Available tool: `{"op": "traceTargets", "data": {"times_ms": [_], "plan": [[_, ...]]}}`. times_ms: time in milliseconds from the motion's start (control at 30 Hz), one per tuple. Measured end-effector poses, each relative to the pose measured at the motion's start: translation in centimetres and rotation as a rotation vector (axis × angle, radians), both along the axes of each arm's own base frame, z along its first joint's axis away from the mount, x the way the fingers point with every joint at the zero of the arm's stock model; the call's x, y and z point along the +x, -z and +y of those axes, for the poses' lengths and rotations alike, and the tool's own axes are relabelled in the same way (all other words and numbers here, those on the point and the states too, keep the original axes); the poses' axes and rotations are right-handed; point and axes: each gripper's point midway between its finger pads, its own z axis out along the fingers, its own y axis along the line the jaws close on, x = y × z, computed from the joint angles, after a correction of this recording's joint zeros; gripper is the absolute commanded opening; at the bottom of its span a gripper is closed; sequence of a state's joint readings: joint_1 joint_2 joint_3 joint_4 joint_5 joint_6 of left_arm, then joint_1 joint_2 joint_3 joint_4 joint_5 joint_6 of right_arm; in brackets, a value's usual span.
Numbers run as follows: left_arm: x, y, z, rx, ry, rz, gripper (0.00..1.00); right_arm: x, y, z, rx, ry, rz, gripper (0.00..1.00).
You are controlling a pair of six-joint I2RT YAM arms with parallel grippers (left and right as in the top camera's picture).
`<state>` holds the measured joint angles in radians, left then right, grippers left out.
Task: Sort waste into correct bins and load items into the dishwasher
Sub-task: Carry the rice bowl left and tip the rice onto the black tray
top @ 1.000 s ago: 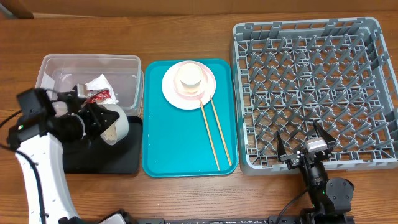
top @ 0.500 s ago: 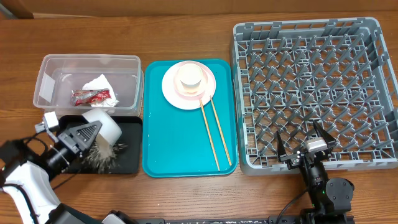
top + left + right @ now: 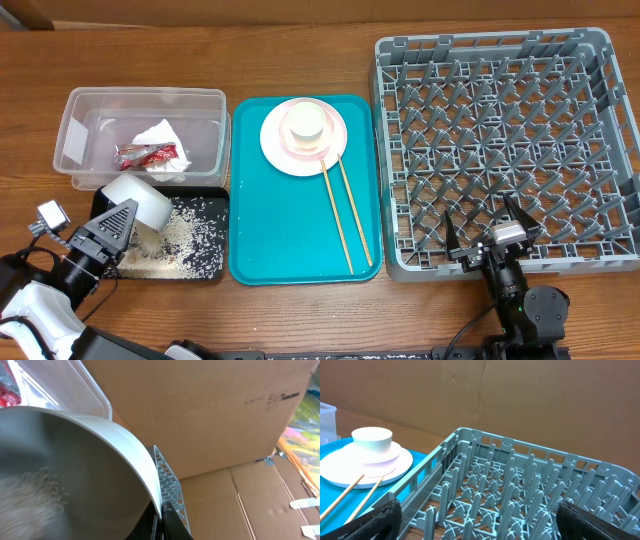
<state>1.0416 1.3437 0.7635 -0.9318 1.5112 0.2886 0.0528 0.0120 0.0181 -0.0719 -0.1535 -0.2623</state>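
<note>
Wooden table (image 3: 300,50) — tilted white bowl (image 3: 142,196) clenched by left gripper (image 3: 127,216); right gripper (image 3: 487,226) agape

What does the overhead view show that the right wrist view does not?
Only overhead: the left gripper holding a tilted white bowl over the black tray, rice scattered in that tray, and the napkin and red wrapper in the clear tub. Only the right wrist: a cardboard wall in the background. Both: the grey dish rack, the teal tray, the pink plate with a cup on it, and the chopsticks.
</note>
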Motion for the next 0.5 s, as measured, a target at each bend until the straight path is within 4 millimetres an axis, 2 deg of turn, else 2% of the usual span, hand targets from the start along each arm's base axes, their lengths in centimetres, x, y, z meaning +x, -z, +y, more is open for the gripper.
{"op": "traceTargets", "data": {"times_ms": [500], "plan": [[-0.20, -0.43, -0.39, 0.018, 0.005, -0.046, 0.04, 0.00, 0.01, 0.00, 0.000, 0.000, 0.000, 1.00]]}}
